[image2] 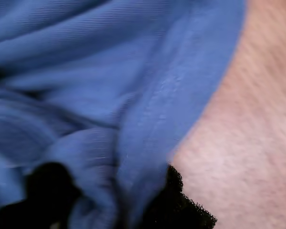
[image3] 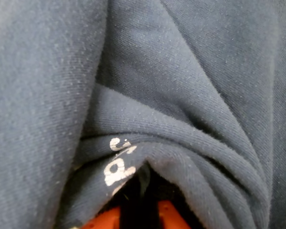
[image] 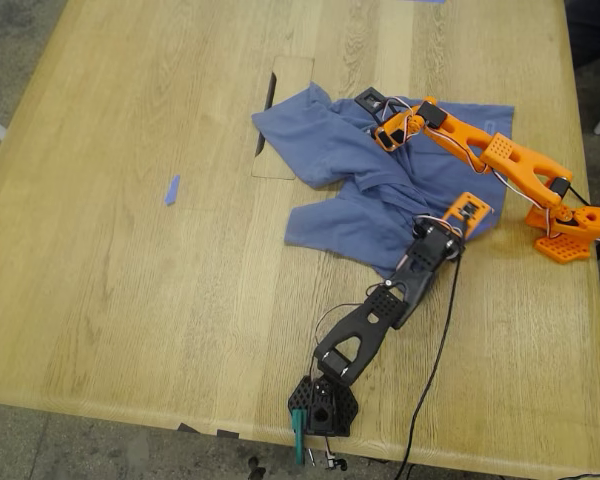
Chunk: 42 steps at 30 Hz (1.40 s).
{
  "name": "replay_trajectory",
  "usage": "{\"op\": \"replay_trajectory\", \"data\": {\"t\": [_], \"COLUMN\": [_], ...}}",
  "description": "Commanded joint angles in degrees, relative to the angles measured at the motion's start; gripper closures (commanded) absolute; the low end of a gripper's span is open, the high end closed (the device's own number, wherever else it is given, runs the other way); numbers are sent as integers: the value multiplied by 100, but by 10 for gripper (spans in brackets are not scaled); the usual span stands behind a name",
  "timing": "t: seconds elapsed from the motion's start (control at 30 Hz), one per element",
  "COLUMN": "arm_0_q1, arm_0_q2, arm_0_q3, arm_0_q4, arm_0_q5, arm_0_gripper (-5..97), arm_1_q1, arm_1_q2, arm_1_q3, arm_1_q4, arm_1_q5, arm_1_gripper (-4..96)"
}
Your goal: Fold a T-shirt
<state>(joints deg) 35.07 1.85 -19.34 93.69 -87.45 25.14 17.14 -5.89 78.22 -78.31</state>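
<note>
The T-shirt [image: 350, 170] lies crumpled on the desk [image: 130, 300], bunched toward the exterior view's right, nowhere near flat. Both arms are buried in it.

The second tool [image: 385, 125], on the orange arm, sits on the shirt's far part. Its own camera shows a fold of cloth [image3: 181, 157] with white lettering running down into the gap between the orange parts, so it looks closed on the T-shirt.

The first tool [image: 458, 218], on the black arm, is at the near edge of the shirt by the bare wood. Its view is blurred, with a hem [image2: 157, 143] draped between dark shapes [image2: 186, 210]. I cannot tell whether it is pinching the cloth or is merely under it.

To my eye the step in hand is spreading the shirt out. That wants both grips on single edges, not on wads, and the two pulled apart low over the desk so the cloth slides flat without lifting.

In the way:
- A rectangular hatch [image: 285, 85] in the desk lies partly under the shirt's far corner and could catch cloth.
- The black cable [image: 435, 360] trails by the black arm.
- A small blue strip [image: 171, 189] lies well apart, harmless.
</note>
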Motion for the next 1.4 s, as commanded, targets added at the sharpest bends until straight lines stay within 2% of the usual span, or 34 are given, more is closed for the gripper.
{"op": "replay_trajectory", "data": {"t": [0.0,0.07,0.43,0.77,1.37], "arm_0_q1": [-264,-369,-712,-1354,-2795], "arm_0_q2": [18,9,536,2355,5379], "arm_0_q3": [88,88,70,70,53], "arm_0_q4": [229,246,334,1099,1090], "arm_0_q5": [-158,-211,-352,-316,-141], "arm_0_gripper": [862,917,918,918,918], "arm_1_q1": [70,70,79,-70,-694], "arm_1_q2": [360,360,703,2065,4245], "arm_1_q3": [-79,-79,-79,-79,-70], "arm_1_q4": [-26,-26,-18,554,1187], "arm_1_q5": [44,44,9,9,-35], "arm_1_gripper": [914,914,914,914,914]}}
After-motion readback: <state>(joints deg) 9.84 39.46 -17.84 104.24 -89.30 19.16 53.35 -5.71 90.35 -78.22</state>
